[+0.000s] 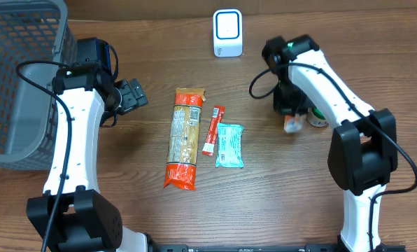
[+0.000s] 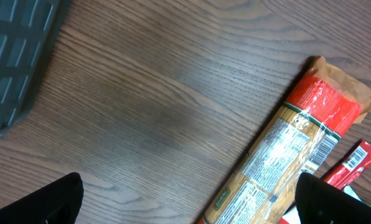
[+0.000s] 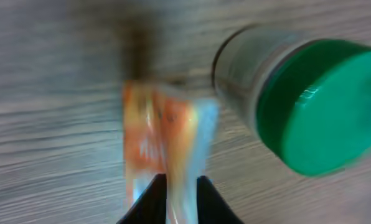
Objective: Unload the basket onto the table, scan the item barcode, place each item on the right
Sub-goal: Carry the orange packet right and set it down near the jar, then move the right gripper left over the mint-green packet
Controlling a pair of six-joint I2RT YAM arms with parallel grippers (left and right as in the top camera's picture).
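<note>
Orange and white, the small snack packet (image 3: 164, 143) sits at the middle of the right wrist view, its near edge between the fingertips of the right gripper (image 3: 182, 198). The two fingers stand nearly together on either side of it. The picture is too blurred to tell whether they pinch the packet or merely flank it. A green-lidded jar (image 3: 310, 106) lies just beside it, at the right of that frame.

In the overhead view this pair is at the right of the table, well apart from the white barcode scanner (image 1: 227, 33) at the top centre. The left gripper (image 1: 134, 96) hangs at centre left with its fingers spread wide and nothing between them. Near it lie a long pasta pack (image 1: 184, 138), a red stick sachet (image 1: 213, 130) and a teal pouch (image 1: 229, 145).

No item faces the scanner. As I judge it, the packet has yet to be presented there with its barcode turned toward the window, unless it is being set down as done, which the pictures cannot settle. The three centre items look untouched.
</note>
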